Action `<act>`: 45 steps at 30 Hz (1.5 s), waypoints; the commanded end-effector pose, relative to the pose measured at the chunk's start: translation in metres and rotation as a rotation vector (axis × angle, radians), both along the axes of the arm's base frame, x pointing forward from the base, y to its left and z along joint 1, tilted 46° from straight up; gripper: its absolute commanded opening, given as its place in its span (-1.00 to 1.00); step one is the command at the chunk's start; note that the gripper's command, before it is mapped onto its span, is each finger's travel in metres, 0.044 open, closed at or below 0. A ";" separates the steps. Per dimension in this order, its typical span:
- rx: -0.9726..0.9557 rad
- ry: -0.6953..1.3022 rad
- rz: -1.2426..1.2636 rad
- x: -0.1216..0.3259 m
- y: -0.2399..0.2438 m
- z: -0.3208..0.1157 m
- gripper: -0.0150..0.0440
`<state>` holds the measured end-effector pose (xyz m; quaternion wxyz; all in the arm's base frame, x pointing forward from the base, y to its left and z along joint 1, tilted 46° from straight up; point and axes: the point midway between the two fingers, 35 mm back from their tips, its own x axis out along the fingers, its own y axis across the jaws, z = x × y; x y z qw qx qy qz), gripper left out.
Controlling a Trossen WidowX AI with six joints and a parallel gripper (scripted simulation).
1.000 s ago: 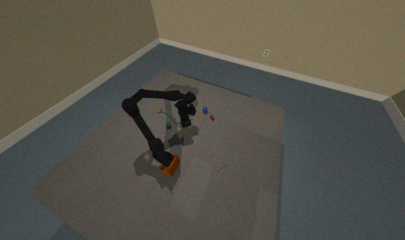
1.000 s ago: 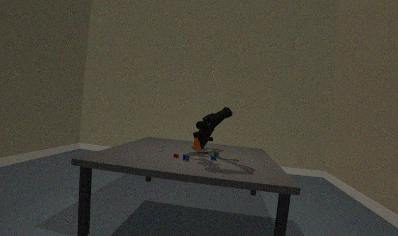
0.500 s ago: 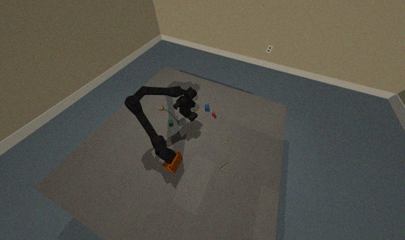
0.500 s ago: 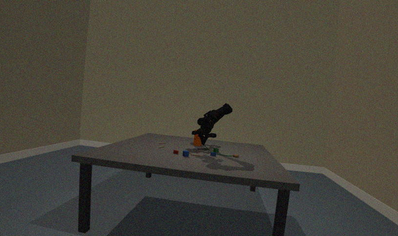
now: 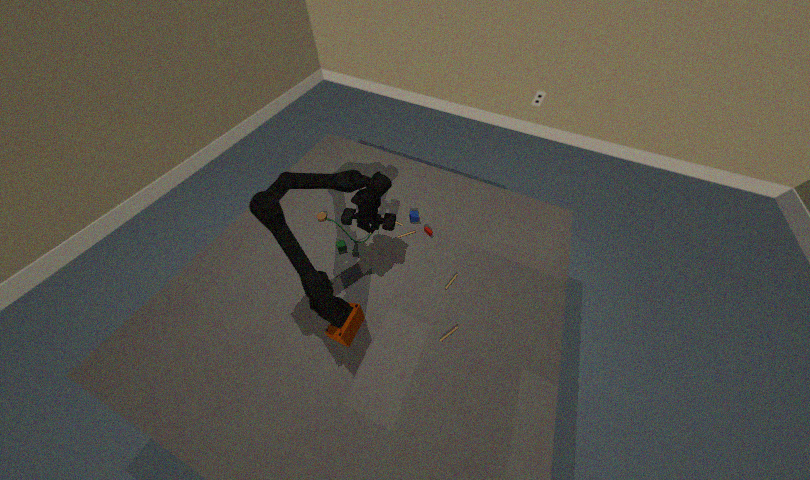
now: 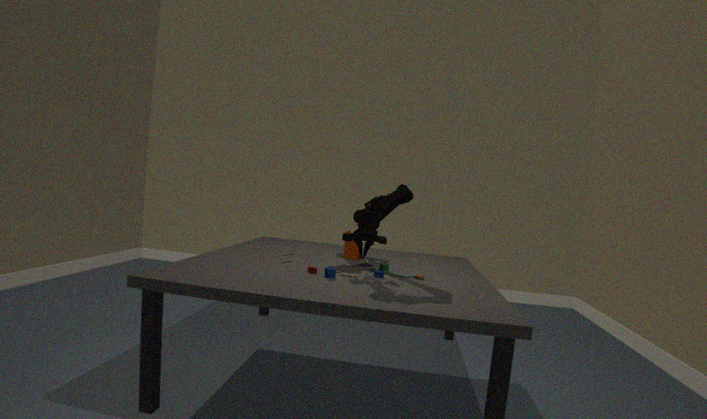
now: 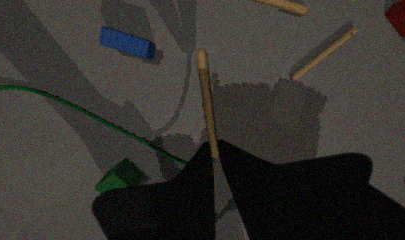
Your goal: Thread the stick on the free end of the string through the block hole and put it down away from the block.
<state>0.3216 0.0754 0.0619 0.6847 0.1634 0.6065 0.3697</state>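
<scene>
My gripper (image 5: 370, 229) (image 6: 363, 257) (image 7: 213, 146) is shut on a thin wooden stick (image 7: 205, 92), which points out from the fingertips in the wrist view. The gripper hangs above the table (image 5: 219, 333) (image 6: 232, 291). A green string (image 5: 355, 241) (image 7: 104, 121) curves from the round wooden button (image 5: 321, 216) (image 6: 419, 277) to the fingers, where its end is hidden. A green block (image 5: 341, 245) (image 6: 383, 266) (image 7: 117, 181) lies beside the string. I cannot make out a block with a hole; no hole shows on any block.
A blue cube (image 5: 414, 215) (image 6: 329, 272) and a red block (image 5: 428, 230) (image 6: 312, 270) (image 7: 404, 18) lie beyond the gripper. A smaller blue block (image 6: 379, 273) (image 7: 126, 43) is nearby. Several loose sticks lie around, one near the red block (image 5: 406, 234) (image 7: 324, 54).
</scene>
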 end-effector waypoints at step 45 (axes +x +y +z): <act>0.016 -1.261 1.258 0.025 0.028 0.027 -0.49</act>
